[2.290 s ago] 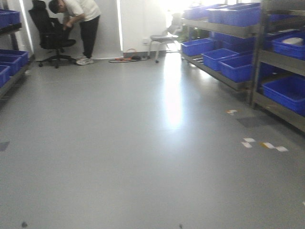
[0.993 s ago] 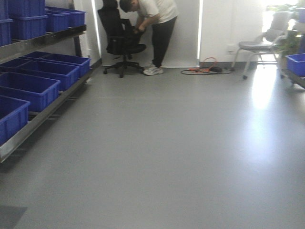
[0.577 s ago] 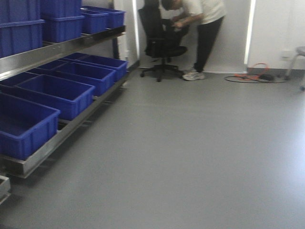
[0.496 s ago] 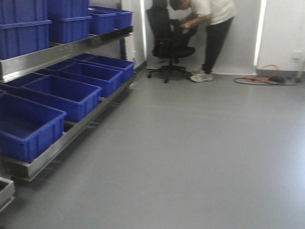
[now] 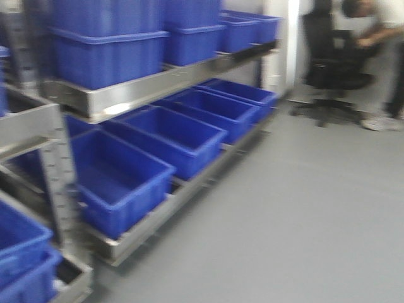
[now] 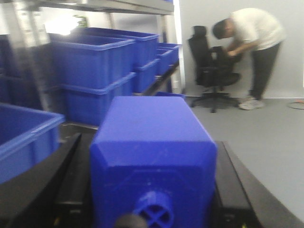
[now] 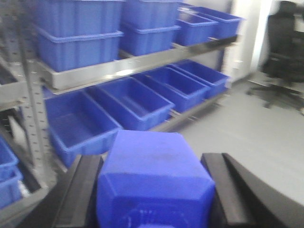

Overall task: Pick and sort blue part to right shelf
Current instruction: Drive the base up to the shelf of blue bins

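My left pincer (image 6: 152, 183) pinches a blue part (image 6: 152, 137); my right pincer (image 7: 154, 190) pinches another blue part (image 7: 152, 159). The steel shelf rack (image 5: 158, 85) stands ahead-left, likely nearer my left arm.

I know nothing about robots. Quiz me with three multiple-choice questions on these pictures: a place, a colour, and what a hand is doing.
1. Where is the person? A) bent over the black office chair B) up a ladder C) at a desk
2. What colour are the bins on the shelf? A) red B) blue C) green
3. The left hand is: A) empty B) gripping a blue part C) holding a cable
Answers: 1 A: he leans over it. 2 B: every bin is blue. 3 B: the part sits between its fingers.
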Robot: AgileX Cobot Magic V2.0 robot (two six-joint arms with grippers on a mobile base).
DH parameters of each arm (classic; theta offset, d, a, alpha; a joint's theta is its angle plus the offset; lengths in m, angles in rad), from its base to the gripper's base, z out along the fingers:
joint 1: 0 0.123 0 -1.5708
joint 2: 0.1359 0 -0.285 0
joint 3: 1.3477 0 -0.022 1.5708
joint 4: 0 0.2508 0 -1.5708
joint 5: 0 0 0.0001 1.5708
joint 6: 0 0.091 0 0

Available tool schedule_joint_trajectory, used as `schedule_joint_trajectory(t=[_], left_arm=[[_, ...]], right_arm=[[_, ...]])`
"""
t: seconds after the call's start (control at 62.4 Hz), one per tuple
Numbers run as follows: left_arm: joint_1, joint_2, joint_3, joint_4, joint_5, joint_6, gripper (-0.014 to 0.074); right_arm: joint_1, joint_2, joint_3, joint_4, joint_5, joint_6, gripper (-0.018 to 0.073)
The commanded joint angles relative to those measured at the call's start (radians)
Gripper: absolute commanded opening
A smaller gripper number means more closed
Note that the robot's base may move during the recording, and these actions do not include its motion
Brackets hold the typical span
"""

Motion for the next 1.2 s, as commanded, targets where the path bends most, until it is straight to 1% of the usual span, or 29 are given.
schedule_joint_trajectory(t=[0.0, 1.185], left_arm=[[-0.001, 0.003, -0.025, -0.001, -0.092, -0.002, 0.0316], [-0.001, 0.003, -0.025, -0.001, -0.092, -0.002, 0.0316]], right_arm=[[0.003, 0.012, -0.027, -0.019, -0.094, -0.005, 0.0286], [0.003, 0.012, -0.027, -0.019, -0.094, -0.005, 0.0286]])
